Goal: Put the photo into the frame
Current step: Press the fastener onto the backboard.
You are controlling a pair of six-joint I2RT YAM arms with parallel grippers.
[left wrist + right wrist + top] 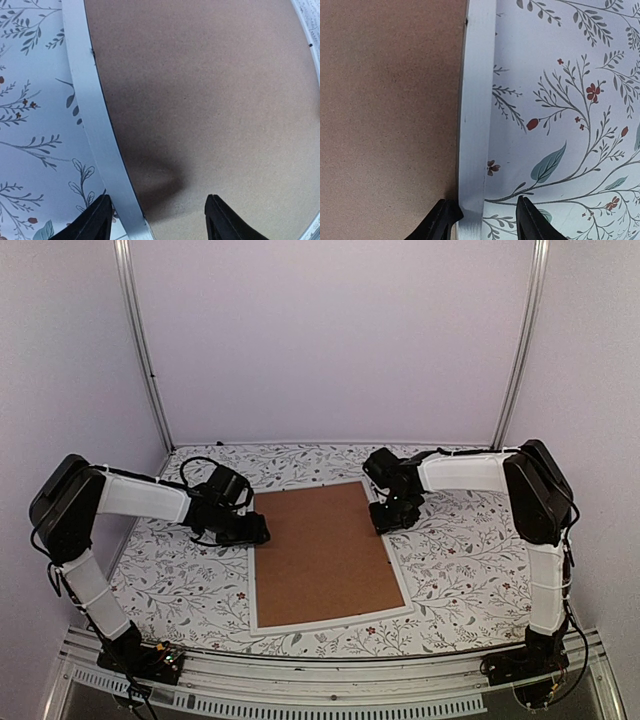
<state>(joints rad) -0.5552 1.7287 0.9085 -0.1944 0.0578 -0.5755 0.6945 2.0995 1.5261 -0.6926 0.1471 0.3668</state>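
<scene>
The white frame [251, 590] lies flat on the table with a brown hardboard backing panel [325, 555] filling it. The photo is hidden. My left gripper [262, 531] is open at the frame's left edge near the far corner. In the left wrist view its jaws [157, 220] straddle the white border [92, 115], one finger over the cloth and one over the panel [210, 90]. My right gripper [385, 520] is open at the frame's right edge. In the right wrist view its jaws [482, 220] straddle the border [475, 115], with the panel [385, 115] to the left.
A floral tablecloth [470, 570] covers the table around the frame. Pale walls and two metal uprights [145, 350] close in the back and sides. A metal rail [330, 680] runs along the near edge by the arm bases.
</scene>
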